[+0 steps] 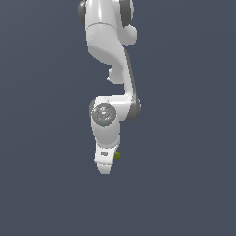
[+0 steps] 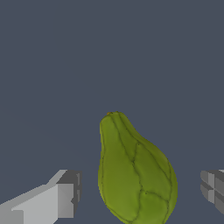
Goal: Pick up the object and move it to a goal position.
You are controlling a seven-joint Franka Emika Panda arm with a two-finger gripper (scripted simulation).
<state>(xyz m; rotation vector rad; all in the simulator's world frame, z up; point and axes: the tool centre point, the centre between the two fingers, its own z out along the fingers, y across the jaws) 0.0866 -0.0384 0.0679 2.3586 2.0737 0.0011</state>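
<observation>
Fingers (image 2: 65, 197) spread wide, one on each side of the green object (image 2: 135, 175), gaps visible on both sides, no contact. Object is pear-shaped, veined, olive-green, sitting between the pads. Exterior view: gripper (image 1: 105, 167) points down, arm (image 1: 110, 55) above it; only a sliver of green shows beside the gripper body.
</observation>
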